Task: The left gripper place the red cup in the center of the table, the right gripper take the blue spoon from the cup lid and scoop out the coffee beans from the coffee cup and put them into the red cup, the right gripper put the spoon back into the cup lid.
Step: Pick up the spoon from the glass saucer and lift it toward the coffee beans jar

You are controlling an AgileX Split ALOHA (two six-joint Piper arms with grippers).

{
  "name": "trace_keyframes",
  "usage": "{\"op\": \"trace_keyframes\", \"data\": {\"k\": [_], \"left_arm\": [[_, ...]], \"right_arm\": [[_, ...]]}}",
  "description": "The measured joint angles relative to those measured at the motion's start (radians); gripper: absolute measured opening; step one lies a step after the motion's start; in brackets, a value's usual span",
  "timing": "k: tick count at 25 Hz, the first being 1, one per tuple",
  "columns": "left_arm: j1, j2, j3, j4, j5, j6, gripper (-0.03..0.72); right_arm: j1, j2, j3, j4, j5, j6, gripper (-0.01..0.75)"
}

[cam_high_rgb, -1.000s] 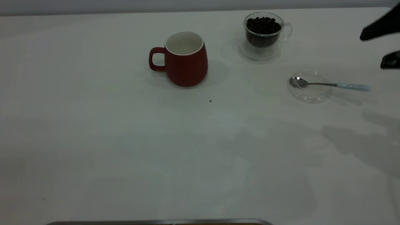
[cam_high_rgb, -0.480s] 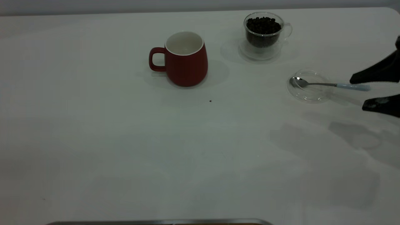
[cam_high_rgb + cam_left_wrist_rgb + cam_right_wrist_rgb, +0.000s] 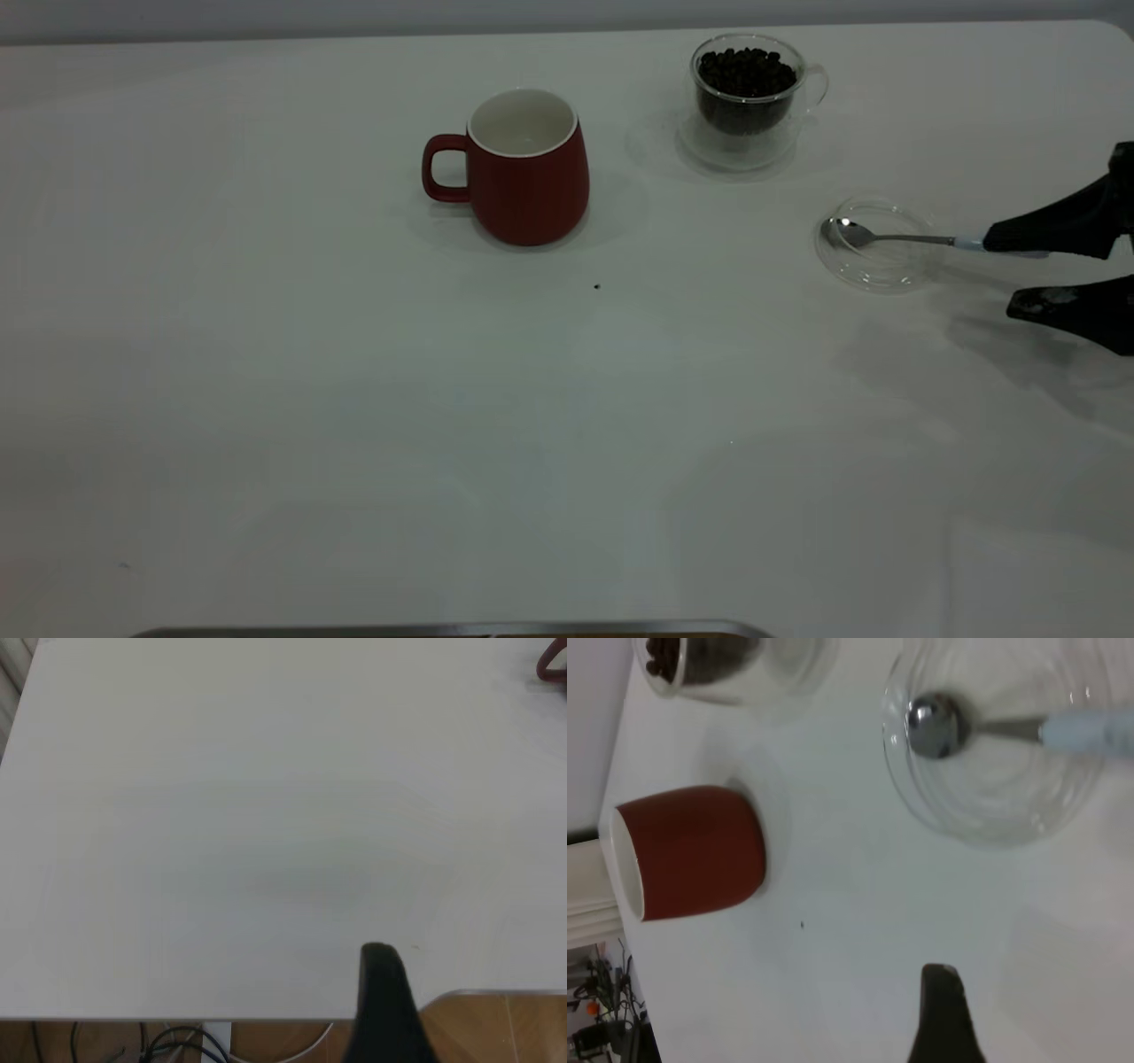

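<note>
Since half a second back, the right end effector (image 3: 999, 271) has come down toward the spoon's handle, and its upper finger now overlaps the tail of the handle, where before the tip sat just short of it.

The blue spoon (image 3: 921, 239) lies with its steel bowl inside the cup lid (image 3: 879, 266) and its pale blue handle reaching out over the rim toward the right arm, so its long axis runs roughly crosswise to the exterior view and points straight at the approaching fingers. Those fingers are spread, one above the handle line and one below, with nothing pinched yet; whether the upper one touches the handle I cannot tell. A closing move would likely take the handle near its end.

Beyond the lid, the coffee cup (image 3: 749, 97) stands well apart at the far side, heaped with coffee beans (image 3: 746, 71). The red cup (image 3: 527, 173) stands upright toward the middle of the tabletop (image 3: 354, 399), handle turned away from the coffee cup, white inside apparently empty.

The left end effector (image 3: 381, 1010) hangs over the tabletop's near edge, far from everything; only one dark finger shows.
</note>
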Motion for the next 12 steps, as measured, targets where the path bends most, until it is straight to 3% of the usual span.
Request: {"op": "trace_keyframes", "data": {"k": [12], "left_arm": [[0.000,0.000,0.000,-0.001,0.000,0.001,0.577]], "right_arm": [[0.000,0.054,-0.120,-0.012,-0.030,0.039,0.576]]}}
